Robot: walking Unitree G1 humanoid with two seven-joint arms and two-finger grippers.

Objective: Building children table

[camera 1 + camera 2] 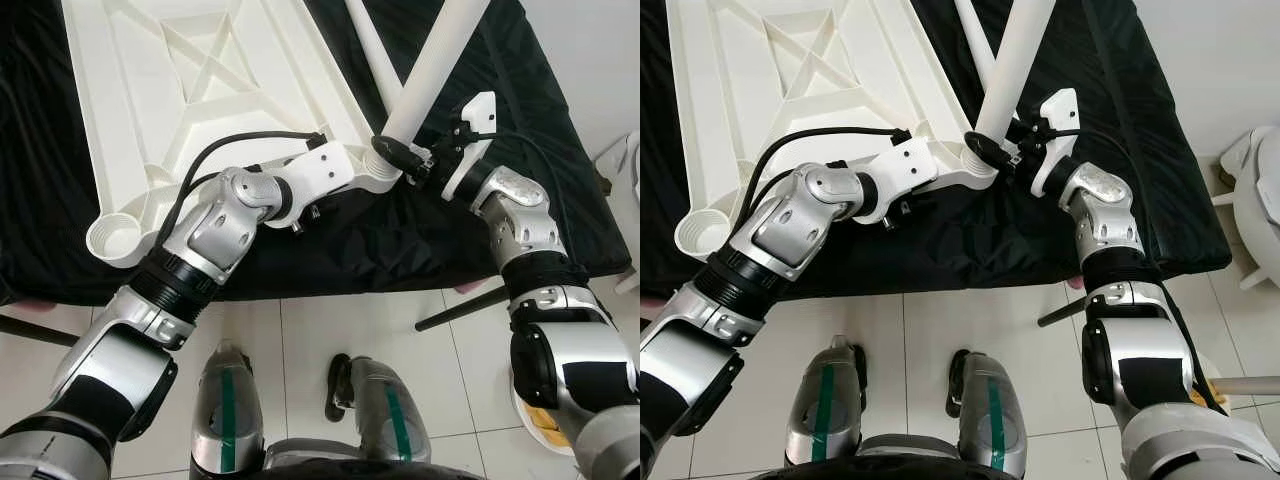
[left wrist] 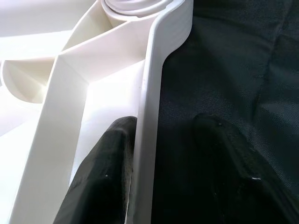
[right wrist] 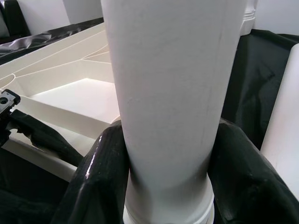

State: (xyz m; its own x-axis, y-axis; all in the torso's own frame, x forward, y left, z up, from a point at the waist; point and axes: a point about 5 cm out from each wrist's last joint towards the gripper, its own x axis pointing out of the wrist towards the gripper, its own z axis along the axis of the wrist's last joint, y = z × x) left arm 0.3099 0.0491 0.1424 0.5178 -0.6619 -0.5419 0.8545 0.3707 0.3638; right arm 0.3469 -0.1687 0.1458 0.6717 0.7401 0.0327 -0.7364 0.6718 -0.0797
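Left eye view, center frame: your right tool (image 1: 400,158) pinches a white table leg (image 1: 432,70); your left tool (image 2: 159,172) straddles the tabletop rim (image 2: 152,116), open.

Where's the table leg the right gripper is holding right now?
In the head views the white table leg stands tilted at the tabletop's near right corner socket, clamped by the right gripper, with the left gripper open around the tabletop's rim beside it.
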